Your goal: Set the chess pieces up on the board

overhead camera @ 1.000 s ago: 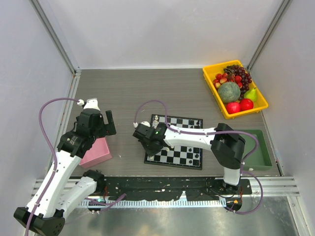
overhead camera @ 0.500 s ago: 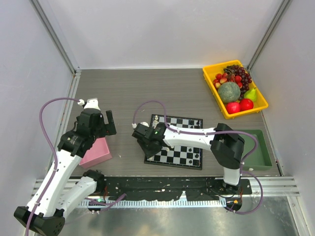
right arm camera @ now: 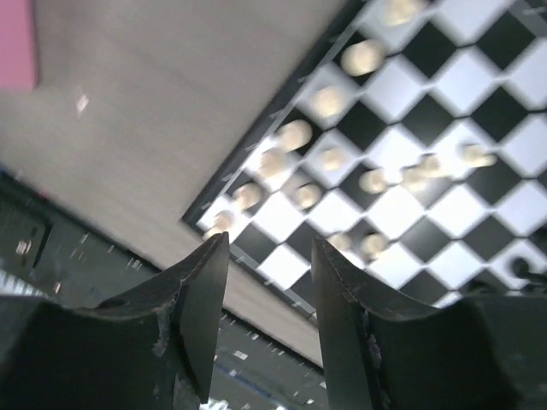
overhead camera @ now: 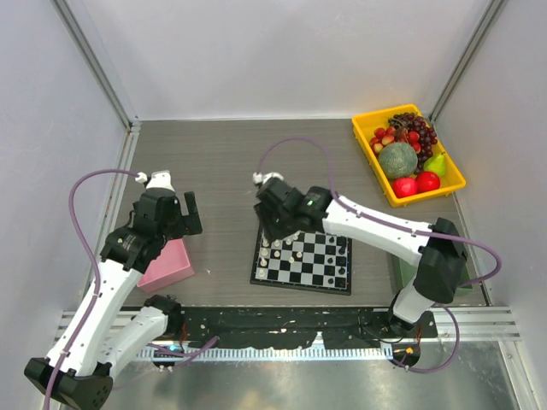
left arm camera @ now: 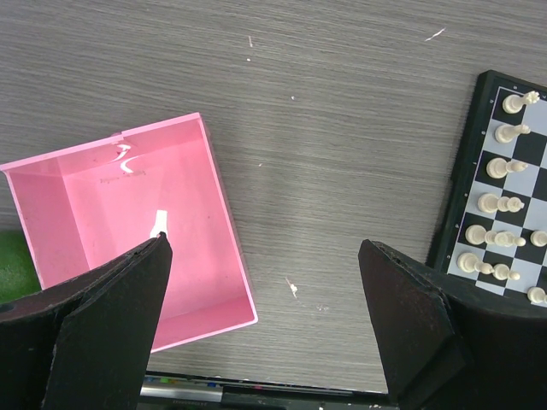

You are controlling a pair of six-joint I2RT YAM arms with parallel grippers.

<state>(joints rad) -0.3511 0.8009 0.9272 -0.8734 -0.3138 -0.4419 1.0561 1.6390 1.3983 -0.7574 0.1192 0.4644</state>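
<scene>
Clearly the left gripper [left arm camera: 263,248], spread wide, is nearer the empty pink box [left arm camera: 51,184] below; the right gripper [right arm camera: 269,248], parted and empty, hovers over the board [overhead camera: 329,266].

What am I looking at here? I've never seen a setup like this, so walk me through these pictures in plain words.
Two robot arms sit at a table. One picture looks down from above. The other two come from a camera on each wrist, so the dark shapes at the bottom belong to that arm. The left arm's fingers hang wide open near an empty pink box. The right arm's fingers are apart above the chessboard, holding nothing. White pieces stand along the board's side nearest the box. A yellow tray of fruit sits at the far right.
</scene>
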